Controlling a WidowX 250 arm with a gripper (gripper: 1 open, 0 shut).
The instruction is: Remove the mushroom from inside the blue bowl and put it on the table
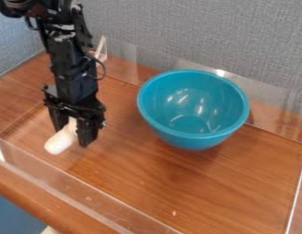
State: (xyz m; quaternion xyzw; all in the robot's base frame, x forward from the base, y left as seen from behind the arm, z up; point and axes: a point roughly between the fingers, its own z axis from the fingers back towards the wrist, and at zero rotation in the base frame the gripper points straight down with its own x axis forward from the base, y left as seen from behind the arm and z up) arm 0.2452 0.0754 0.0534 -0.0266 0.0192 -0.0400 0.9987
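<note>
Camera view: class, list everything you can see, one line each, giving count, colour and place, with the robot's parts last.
Bowl: one, teal-blue, on the table, right of the arm in the picture, its inside bare.
Mushroom: one, cream-white stem showing, cap hidden, at the fingers.
Table: one, reddish-brown wood grain, beneath everything.
Low walls: clear, along the table's edges; count uncertain.
Backdrop: one, grey, behind the table.
Arm: one, black, at left.
Fingers: black, at the arm's lower end, shut on the mushroom.
</note>
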